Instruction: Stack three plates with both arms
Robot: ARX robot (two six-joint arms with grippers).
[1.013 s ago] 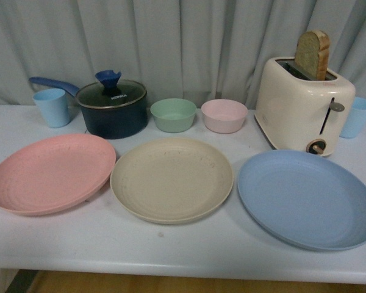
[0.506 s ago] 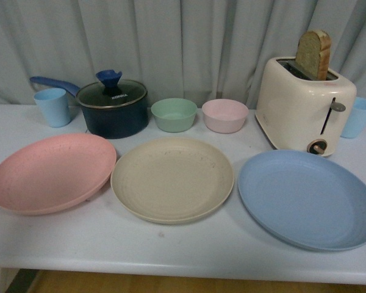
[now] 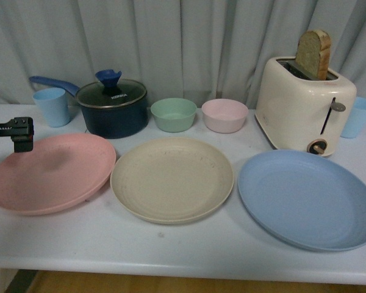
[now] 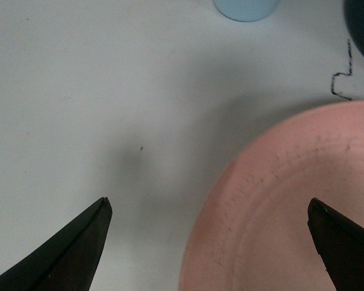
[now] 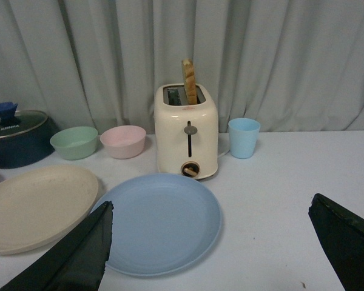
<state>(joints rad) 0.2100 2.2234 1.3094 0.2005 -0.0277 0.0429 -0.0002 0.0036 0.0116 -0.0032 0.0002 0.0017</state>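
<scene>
Three plates lie in a row on the white table (image 3: pixel 189 250): the pink plate (image 3: pixel 52 173) on the left, the beige plate (image 3: pixel 172 178) in the middle, the blue plate (image 3: pixel 308 198) on the right. My left gripper (image 3: pixel 17 130) shows at the far left edge, just above the pink plate's far left rim. In the left wrist view it (image 4: pixel 207 206) is open, one finger over the pink plate (image 4: pixel 291 212), the other over bare table. My right gripper (image 5: pixel 212 205) is open and empty, back from the blue plate (image 5: pixel 161 221). The beige plate (image 5: pixel 36 206) lies beside it.
Along the back stand a light blue cup (image 3: pixel 52 107), a dark pot with a lid (image 3: pixel 113 107), a green bowl (image 3: pixel 173 114), a pink bowl (image 3: pixel 224 115), a cream toaster (image 3: pixel 305 107) holding bread, and another blue cup (image 3: pixel 357 117). A curtain hangs behind.
My left arm has come into the front view at the far left, over the pink plate's edge. The plates have not moved.
</scene>
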